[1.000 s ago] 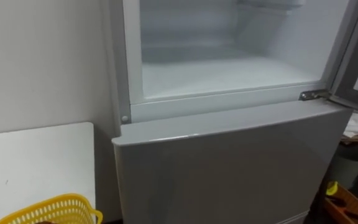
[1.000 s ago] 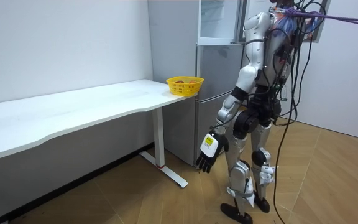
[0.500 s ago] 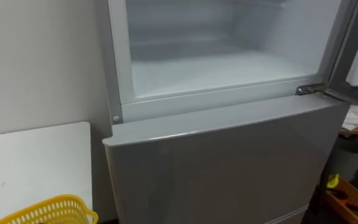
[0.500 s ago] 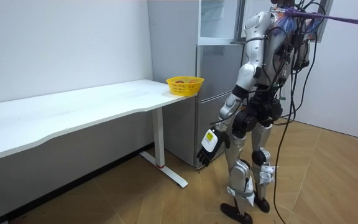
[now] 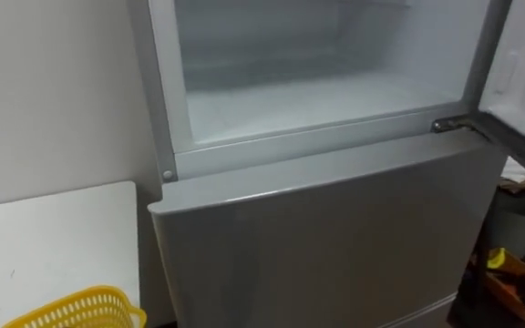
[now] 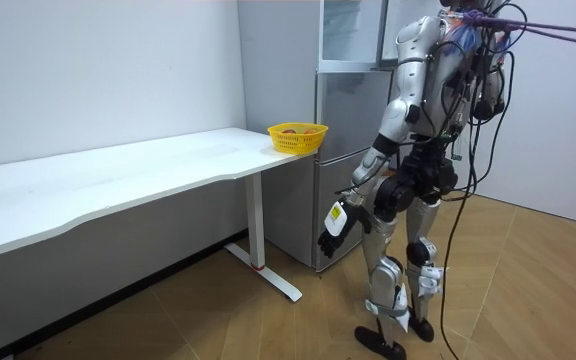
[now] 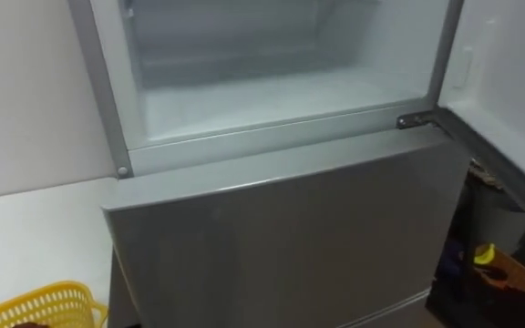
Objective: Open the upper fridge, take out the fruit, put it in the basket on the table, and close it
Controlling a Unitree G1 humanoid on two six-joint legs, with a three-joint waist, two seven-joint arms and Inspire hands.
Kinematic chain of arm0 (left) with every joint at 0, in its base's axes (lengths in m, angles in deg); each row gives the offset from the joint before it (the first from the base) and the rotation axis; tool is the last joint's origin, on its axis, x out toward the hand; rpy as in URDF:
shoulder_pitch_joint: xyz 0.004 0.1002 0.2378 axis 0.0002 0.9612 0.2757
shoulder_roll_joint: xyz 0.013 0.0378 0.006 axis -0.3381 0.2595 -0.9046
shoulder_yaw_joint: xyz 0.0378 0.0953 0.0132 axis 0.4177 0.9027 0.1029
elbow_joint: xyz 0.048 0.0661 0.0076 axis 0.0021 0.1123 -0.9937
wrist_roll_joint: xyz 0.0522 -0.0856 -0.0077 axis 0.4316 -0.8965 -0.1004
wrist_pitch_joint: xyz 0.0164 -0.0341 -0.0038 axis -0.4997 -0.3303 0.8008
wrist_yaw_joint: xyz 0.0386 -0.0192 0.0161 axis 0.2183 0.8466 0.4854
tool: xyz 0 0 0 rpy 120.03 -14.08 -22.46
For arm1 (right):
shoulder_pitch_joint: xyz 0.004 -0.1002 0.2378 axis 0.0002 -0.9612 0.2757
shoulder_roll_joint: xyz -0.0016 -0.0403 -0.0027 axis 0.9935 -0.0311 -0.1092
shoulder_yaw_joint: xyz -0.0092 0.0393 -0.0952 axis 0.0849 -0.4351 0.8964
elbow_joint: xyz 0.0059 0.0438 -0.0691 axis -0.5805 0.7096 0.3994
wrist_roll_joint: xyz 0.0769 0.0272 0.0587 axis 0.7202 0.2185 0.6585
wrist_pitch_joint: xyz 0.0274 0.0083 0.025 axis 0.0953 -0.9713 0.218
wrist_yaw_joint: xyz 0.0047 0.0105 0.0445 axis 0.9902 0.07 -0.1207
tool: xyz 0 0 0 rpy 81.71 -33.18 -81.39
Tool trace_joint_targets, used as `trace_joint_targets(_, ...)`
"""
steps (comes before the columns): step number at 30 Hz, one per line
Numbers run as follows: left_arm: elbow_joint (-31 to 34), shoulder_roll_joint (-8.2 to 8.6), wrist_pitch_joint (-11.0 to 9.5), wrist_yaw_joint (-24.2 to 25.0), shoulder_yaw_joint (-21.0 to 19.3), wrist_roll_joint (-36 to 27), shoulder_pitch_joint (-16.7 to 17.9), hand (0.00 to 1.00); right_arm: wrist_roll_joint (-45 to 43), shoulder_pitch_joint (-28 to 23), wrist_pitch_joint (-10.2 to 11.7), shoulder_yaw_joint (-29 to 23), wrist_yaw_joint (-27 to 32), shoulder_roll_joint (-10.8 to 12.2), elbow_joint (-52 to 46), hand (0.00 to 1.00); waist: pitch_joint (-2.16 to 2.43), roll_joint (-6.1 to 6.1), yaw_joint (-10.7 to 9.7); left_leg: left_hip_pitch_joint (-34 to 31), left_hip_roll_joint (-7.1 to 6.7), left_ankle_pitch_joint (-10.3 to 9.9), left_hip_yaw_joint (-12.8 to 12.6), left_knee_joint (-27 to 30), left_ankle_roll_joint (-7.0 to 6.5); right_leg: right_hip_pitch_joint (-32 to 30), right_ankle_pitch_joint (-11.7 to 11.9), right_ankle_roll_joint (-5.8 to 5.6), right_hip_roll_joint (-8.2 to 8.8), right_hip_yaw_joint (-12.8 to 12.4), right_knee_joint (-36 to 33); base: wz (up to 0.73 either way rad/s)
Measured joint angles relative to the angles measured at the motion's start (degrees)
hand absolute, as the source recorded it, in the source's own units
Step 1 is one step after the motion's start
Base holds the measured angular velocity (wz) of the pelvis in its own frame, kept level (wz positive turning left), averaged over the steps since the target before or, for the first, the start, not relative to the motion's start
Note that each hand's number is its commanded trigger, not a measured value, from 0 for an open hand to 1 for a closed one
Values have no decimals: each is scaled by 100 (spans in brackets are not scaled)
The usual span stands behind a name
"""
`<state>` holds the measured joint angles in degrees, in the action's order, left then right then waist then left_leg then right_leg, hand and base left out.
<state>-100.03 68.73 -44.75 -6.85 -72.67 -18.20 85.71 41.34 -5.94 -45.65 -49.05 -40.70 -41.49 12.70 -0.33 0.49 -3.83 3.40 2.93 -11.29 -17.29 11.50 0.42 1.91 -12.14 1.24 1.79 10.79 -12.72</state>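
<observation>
1. Left eye view: the fridge's upper compartment (image 5: 317, 100) stands open with a bare shelf, and the lower door (image 5: 335, 237) is shut. A yellow basket (image 5: 80, 310) sits at the table's (image 5: 53, 228) corner beside the fridge.
2. Room view: the robot faces the fridge. Its left hand (image 6: 332, 232) hangs by its thigh, fingers loose and empty. Orange items (image 6: 298, 129) lie in the basket.
3. Right eye view: the shelf is bare here too. Retrieval looks done, and the upper door (image 7: 509, 82) probably needs closing.
</observation>
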Motion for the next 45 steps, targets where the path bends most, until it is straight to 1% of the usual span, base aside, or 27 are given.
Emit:
trace_joint_targets(3,-5,-1,-32,2,150,-5,-58,0,-336,-41,144,263,-191,18,-3,0,4,-3,72,-3,34,-13,-43,9,23,6,14,24,5,-3,16,-6)
trace_joint_targets(5,-5,4,-83,12,165,-4,-74,0,-680,-43,191,363,-260,61,-4,0,10,0,100,-39,42,-12,-43,22,26,5,16,28,2,11,25,3)
trace_joint_targets(6,-6,4,-88,12,167,-4,-72,0,-876,-43,270,383,-320,81,-4,0,13,0,108,-40,44,-10,-43,30,28,1,18,30,2,22,41,8)
trace_joint_targets(7,-7,3,-87,11,167,-4,-68,0,-925,-43,305,395,-348,81,-4,0,19,-9,116,-41,45,-10,-43,31,29,3,19,32,1,20,50,5)
trace_joint_targets(9,-62,2,-86,11,168,-10,-94,0,-1268,-56,379,557,-434,82,-16,0,48,-12,164,-40,48,-6,-42,20,35,16,44,40,-19,22,99,-2)
trace_joint_targets(11,-201,1,-82,36,189,-12,-141,0,-1486,-58,386,644,-515,80,-90,0,54,-21,237,-49,48,-5,-41,18,36,27,51,43,-32,38,97,0)
trace_joint_targets(12,-220,-10,-82,63,269,-14,-160,0,-1554,-58,392,686,-596,71,-152,0,57,-21,271,-56,49,-5,-34,17,37,38,60,42,-37,48,102,5)
trace_joint_targets(13,-221,-10,-82,91,288,-14,-161,0,-1570,-57,400,732,-634,64,-188,0,57,-19,276,-57,48,-5,-29,17,37,42,60,42,-36,55,104,9)
trace_joint_targets(17,-293,-17,-80,140,393,-14,-224,0,-1818,-9,724,1142,-974,22,-283,0,61,13,318,-57,44,-5,24,19,38,113,60,42,-24,97,122,9)
trace_joint_targets(18,-295,-27,-80,170,417,-13,-254,0,-1918,14,809,1249,-1099,3,-283,0,55,28,365,-59,44,-4,27,19,38,116,60,42,-19,96,121,7)
trace_joint_targets(20,-293,-59,-81,245,439,-13,-335,0,-2015,18,896,1340,-1306,-2,-283,0,51,72,440,-71,41,-4,30,19,38,117,61,39,-13,104,122,8)
trace_joint_targets(23,-288,-123,-80,279,520,-13,-363,0,-2076,46,950,1457,-1540,2,-282,0,40,83,480,-78,29,-5,33,18,37,129,70,15,5,152,154,10)
trace_joint_targets(25,-295,-127,-80,288,550,-13,-338,0,-2097,45,954,1455,-1613,-1,-280,0,39,80,475,-83,24,-7,36,14,34,138,80,1,13,166,206,4)
trace_joint_targets(27,-296,-135,-79,352,561,-13,-353,0,-2140,47,955,1457,-1689,-2,-279,0,24,75,475,-91,24,-10,61,9,32,203,87,-6,11,201,210,7)
trace_joint_targets(28,-293,-135,-79,358,561,-10,-354,0,-2161,48,958,1456,-1693,-2,-279,0,24,75,470,-84,24,-11,70,8,32,202,86,-6,9,200,212,8)
trace_joint_targets(30,-287,-136,-79,360,560,-9,-343,0,-2272,48,1042,1457,-1704,-2,-270,0,20,66,455,-83,25,-12,82,1,33,203,86,-6,4,207,219,2)
trace_joint_targets(32,-287,-136,-78,361,558,-9,-334,0,-2332,47,1071,1458,-1716,-2,-266,0,19,65,442,-100,24,-11,87,-1,34,210,87,-5,3,217,220,0)
trace_joint_targets(34,-287,-135,-75,368,559,-9,-325,0,-2402,47,1105,1458,-1716,-2,-266,0,21,62,434,-105,23,-11,91,3,34,209,87,-5,3,218,224,0)
trace_joint_targets(36,-286,-135,-70,373,558,-9,-282,0,-2399,48,1127,1456,-1716,-1,-266,0,40,90,422,-112,21,-11,91,1,34,210,87,-5,5,230,236,0)
trace_joint_targets(38,-288,-135,-70,366,558,-11,-268,0,-2373,46,1140,1456,-1715,0,-265,0,42,93,410,-113,21,-11,92,2,34,219,87,-5,4,235,251,2)
trace_joint_targets(42,-341,-131,-34,348,559,-12,-234,0,-2315,-19,1144,1456,-1621,3,-249,0,50,115,393,-100,16,-11,171,22,34,308,96,-3,10,343,315,10)
trace_joint_targets(45,-403,-121,9,340,600,-11,-209,0,-2199,-18,1146,1454,-1578,3,-207,0,54,124,400,-107,20,-11,184,33,35,310,95,-2,10,370,314,6)
